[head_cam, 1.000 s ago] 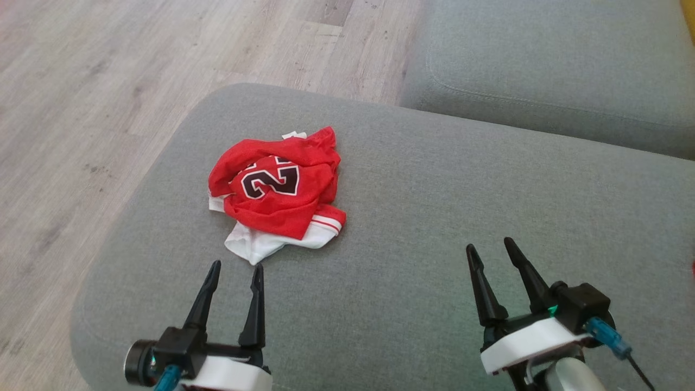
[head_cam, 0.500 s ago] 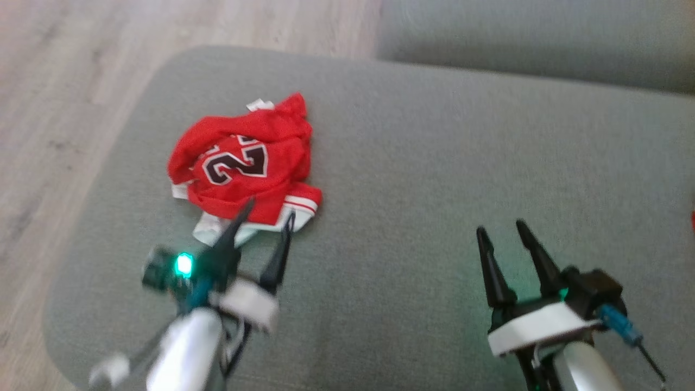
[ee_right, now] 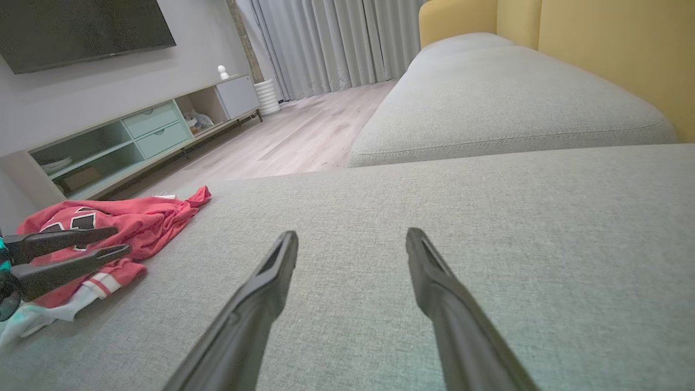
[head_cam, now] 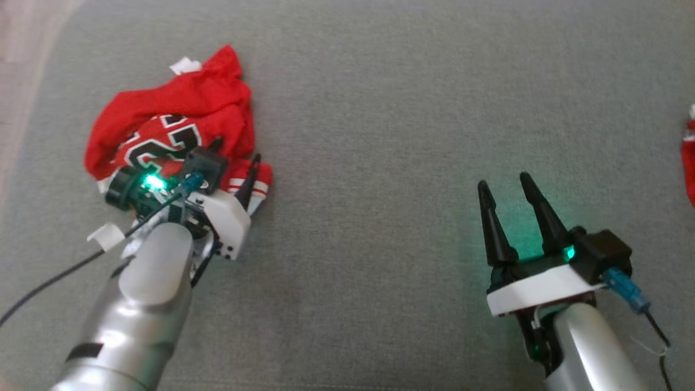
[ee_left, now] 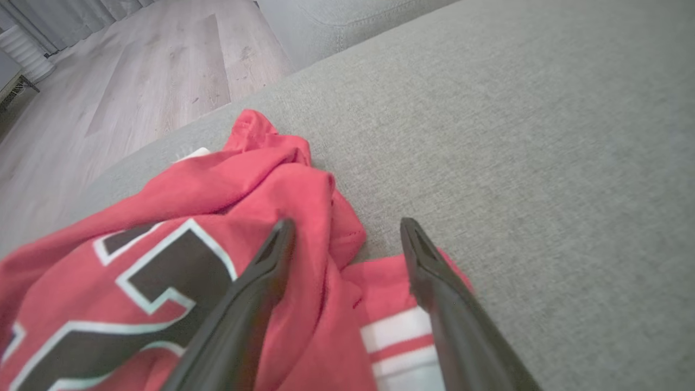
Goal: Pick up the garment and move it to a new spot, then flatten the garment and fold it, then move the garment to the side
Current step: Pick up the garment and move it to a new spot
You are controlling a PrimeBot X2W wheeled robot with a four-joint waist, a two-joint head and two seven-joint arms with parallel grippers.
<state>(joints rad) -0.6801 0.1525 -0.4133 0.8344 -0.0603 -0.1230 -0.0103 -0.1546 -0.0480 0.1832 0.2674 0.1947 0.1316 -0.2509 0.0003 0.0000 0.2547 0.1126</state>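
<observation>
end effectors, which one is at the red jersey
The left end effector: it is open over the crumpled red jersey, while the right end effector is over bare grey cushion, well away from it.

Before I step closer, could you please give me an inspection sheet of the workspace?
Surface: grey sofa cushion, bare fabric.
Job's things: red jersey, crumpled near the cushion's left edge.
Clutter: red-and-white item cut off at the head view's right edge; unidentifiable.
Claws: left claw open, fingers over the jersey's near edge, not closed on it; right claw open above bare cushion.
Cables: dark cable trailing from the left wrist; blue-plugged cable at the right wrist.
Surroundings: wooden floor, media cabinet, curtains, yellow backrest.
</observation>
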